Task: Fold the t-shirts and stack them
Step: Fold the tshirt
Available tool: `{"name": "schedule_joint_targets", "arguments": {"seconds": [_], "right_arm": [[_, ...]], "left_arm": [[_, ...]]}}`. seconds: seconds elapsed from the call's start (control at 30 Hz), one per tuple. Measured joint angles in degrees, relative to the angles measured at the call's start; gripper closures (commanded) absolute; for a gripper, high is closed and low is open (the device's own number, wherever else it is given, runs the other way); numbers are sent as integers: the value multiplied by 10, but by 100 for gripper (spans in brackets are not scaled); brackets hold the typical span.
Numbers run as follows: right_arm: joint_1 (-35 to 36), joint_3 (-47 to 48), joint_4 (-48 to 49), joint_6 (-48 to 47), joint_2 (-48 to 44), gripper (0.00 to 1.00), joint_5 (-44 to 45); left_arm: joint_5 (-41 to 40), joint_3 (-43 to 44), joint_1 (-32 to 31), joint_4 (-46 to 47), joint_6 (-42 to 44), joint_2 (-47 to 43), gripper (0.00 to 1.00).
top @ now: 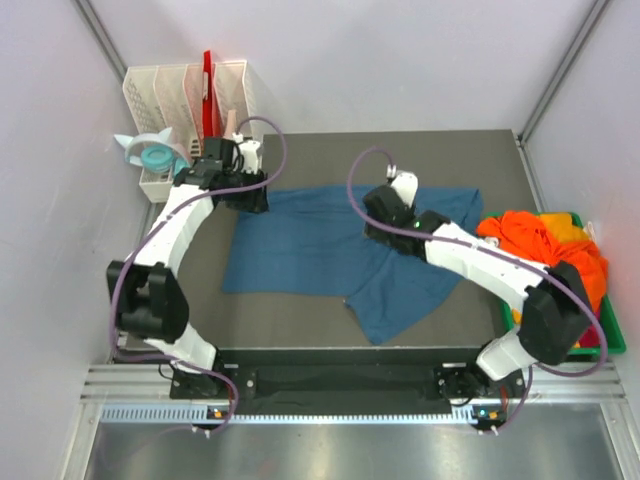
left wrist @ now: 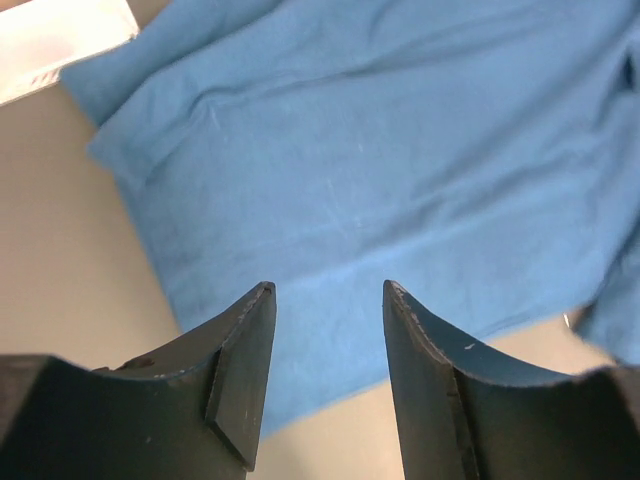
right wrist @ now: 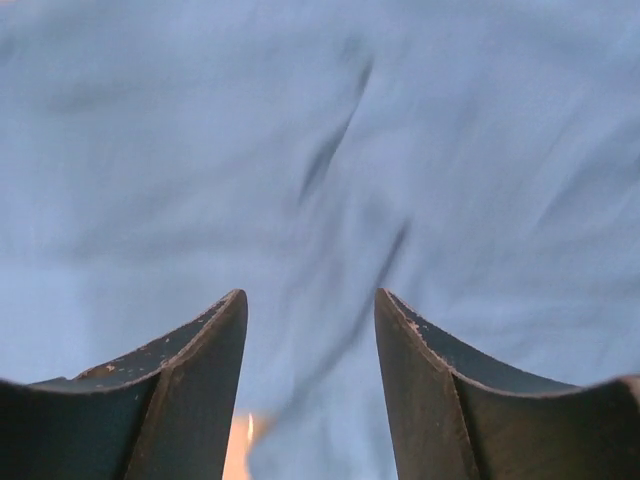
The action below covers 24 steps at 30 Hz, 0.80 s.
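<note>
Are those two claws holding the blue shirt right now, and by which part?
Nothing is held. The left gripper and the right gripper both stand open and empty over the blue t-shirt, which lies spread on the table.

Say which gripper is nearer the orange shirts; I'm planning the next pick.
Right. Right gripper hangs over the blue shirt, near the orange shirts; left gripper is across it, farther.

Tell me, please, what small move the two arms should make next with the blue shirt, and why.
Probably lower the left tool onto the edge of the blue shirt and close. Both it and the right tool stand open and empty above the shirt, which lies spread out, unfolded.
</note>
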Motion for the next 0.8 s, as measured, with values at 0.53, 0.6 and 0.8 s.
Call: {"name": "schedule_joint_targets", "arguments": {"seconds": [0.53, 0.6, 0.8], "right_arm": [[328, -283, -125, 417, -133, 50, 66], [340, -283, -130, 448, -127, 50, 71], [389, -283, -135, 515, -84, 50, 73]], "left_arm": [[-6, -123, 12, -10, 9, -121, 49], [-1, -126, 12, -9, 8, -121, 49], [5, -138, 12, -9, 8, -122, 49]]}}
